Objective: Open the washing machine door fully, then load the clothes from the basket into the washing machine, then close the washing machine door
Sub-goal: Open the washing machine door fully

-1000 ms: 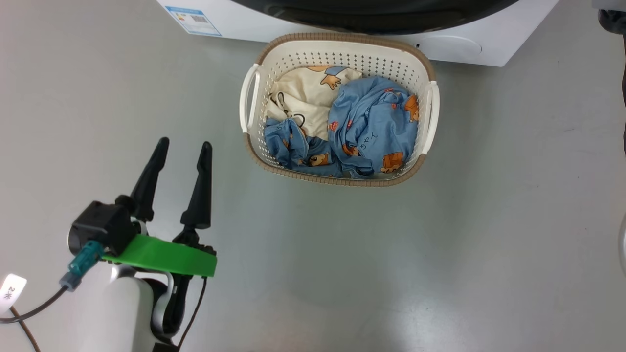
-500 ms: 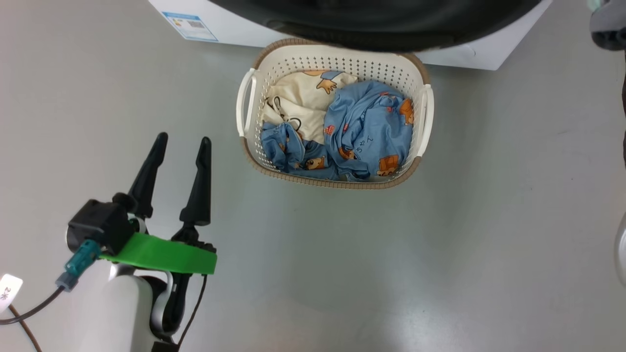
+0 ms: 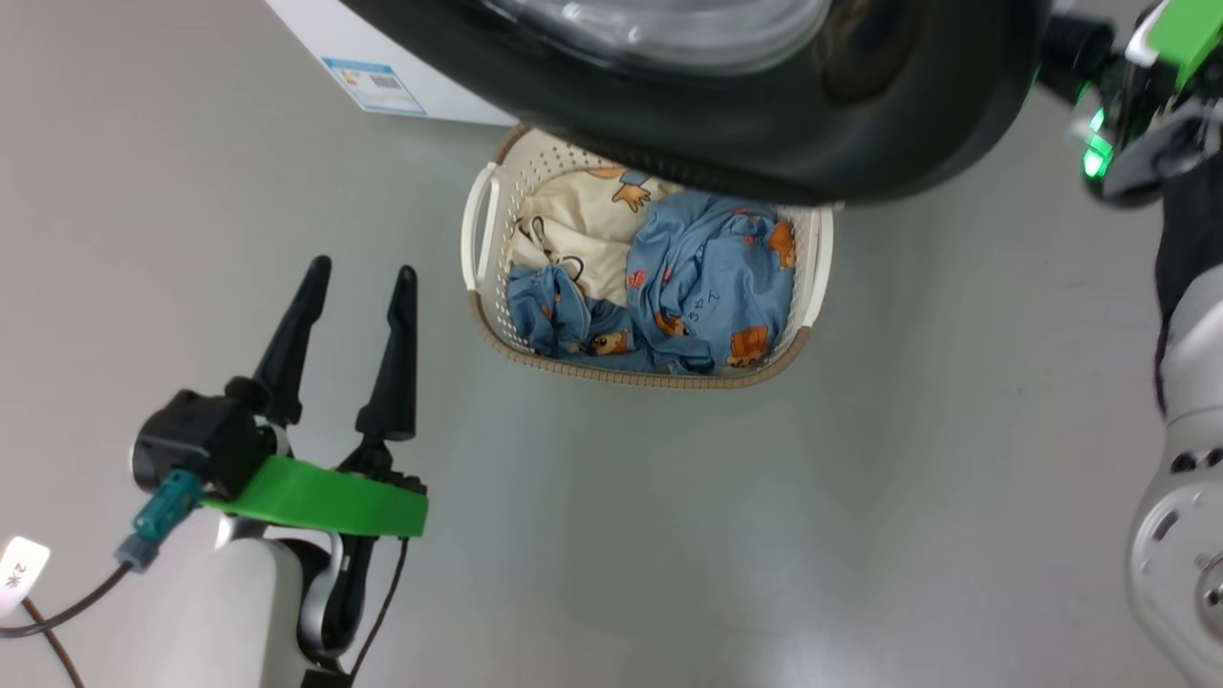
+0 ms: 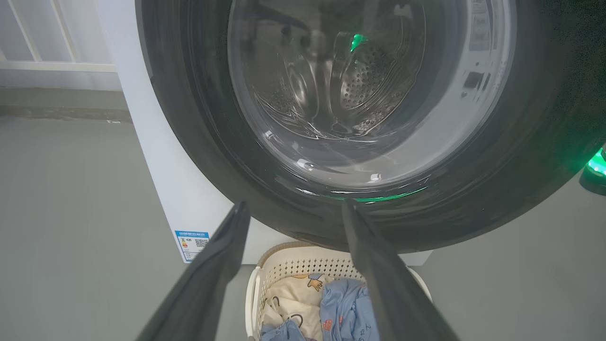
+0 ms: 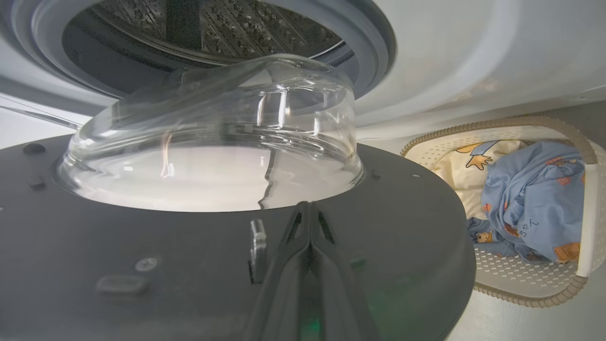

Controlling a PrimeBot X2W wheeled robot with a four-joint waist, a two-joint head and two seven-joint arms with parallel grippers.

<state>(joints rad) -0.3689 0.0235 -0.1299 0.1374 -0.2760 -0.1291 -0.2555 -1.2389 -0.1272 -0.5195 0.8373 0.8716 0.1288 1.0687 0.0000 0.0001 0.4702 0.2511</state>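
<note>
The washing machine door (image 3: 764, 143) stands swung out from the white washing machine (image 3: 315, 38), its black ring covering the far part of the basket (image 3: 650, 377). Blue bear-print clothes (image 3: 707, 287) and a cream piece (image 3: 573, 220) lie in the basket. My left gripper (image 3: 363, 268) is open and empty, left of the basket above the floor. In the left wrist view its fingers (image 4: 294, 206) point at the door's glass (image 4: 331, 94). My right gripper (image 5: 307, 204) is shut, its tips against the door's dark inner face (image 5: 142, 246) just below the glass bowl (image 5: 213, 142). The steel drum (image 5: 213, 33) is exposed behind it.
A blue label (image 3: 375, 84) marks the machine's lower left corner. My right forearm (image 3: 1175, 478) runs up the right edge of the head view, with green parts (image 3: 1180, 38) near the door's rim. Bare grey floor (image 3: 764, 535) surrounds the basket.
The door has swung further out and now overhangs the basket. The head camera has shifted, and my right arm has come into view at the right. The left gripper has risen a little.
</note>
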